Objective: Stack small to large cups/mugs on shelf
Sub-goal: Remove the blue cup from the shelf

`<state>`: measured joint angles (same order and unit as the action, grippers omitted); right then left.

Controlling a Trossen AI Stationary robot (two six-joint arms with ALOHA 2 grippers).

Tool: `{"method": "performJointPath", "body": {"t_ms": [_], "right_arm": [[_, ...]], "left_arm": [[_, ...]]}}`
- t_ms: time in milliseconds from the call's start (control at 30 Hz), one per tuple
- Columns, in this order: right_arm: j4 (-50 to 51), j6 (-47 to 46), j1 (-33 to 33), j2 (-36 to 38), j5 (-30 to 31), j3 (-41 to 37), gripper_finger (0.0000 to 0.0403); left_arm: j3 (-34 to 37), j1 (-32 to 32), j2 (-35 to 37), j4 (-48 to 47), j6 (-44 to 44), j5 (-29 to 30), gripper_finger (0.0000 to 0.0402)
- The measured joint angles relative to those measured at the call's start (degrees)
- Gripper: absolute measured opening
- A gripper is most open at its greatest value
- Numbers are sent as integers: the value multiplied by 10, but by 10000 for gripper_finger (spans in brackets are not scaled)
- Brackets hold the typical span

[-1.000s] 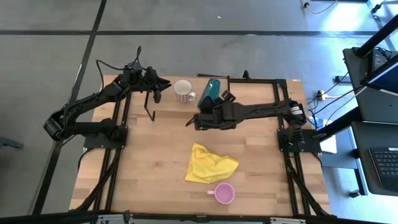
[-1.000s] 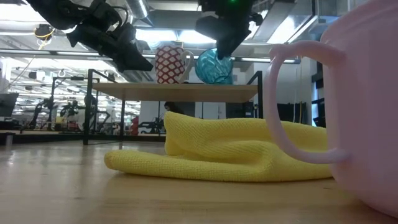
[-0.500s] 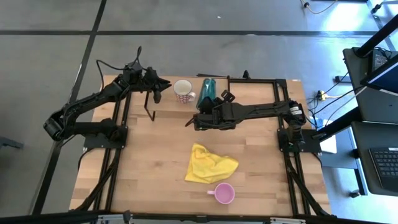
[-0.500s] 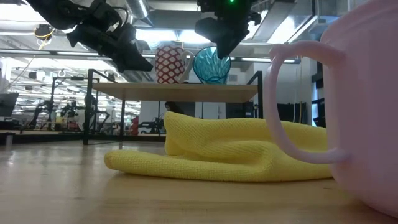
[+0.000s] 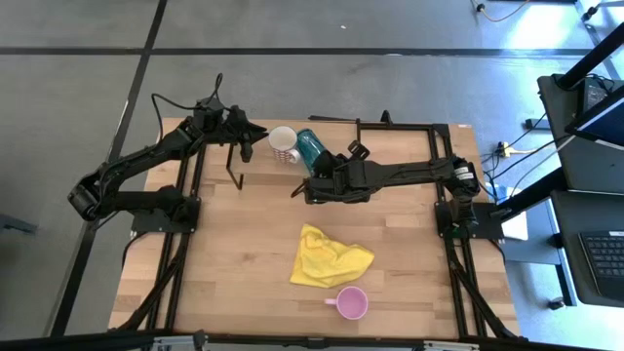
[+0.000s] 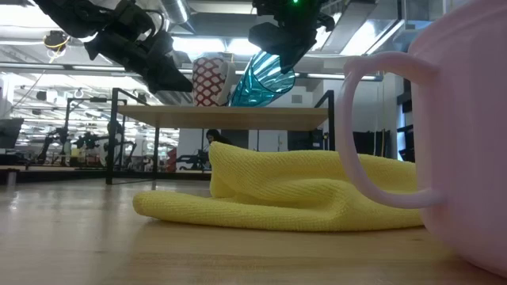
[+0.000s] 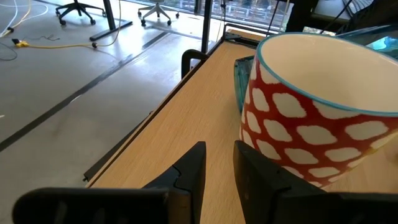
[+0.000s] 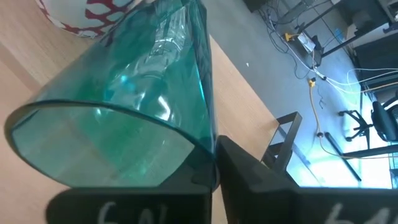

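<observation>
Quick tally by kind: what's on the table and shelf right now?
Mugs: 2 (white patterned mug on the shelf, pink mug on the table)
Tumblers: 1 (teal tumbler, tilted on the shelf)
Cloths: 1 (yellow cloth)
Total: 4

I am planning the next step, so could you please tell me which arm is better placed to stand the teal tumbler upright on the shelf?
Right. Its tool is already clamped on the tilted tumbler's rim, while the left tool waits beyond the patterned mug.
</observation>
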<state>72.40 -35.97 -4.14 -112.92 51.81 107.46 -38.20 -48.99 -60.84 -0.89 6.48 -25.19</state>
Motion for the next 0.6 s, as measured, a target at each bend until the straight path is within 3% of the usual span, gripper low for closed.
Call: {"method": "performJointPath", "body": {"t_ms": [167,367,600], "right_arm": [[16,-16,0,0,-5,0,29],[37,-31,0,0,4,0,10],[66,-70,5,0,20,0,22]], "left_arm": [[0,0,0,0,0,0,76],[0,0,0,0,-1,0,76],[0,0,0,-12,-3,-8,76]]}}
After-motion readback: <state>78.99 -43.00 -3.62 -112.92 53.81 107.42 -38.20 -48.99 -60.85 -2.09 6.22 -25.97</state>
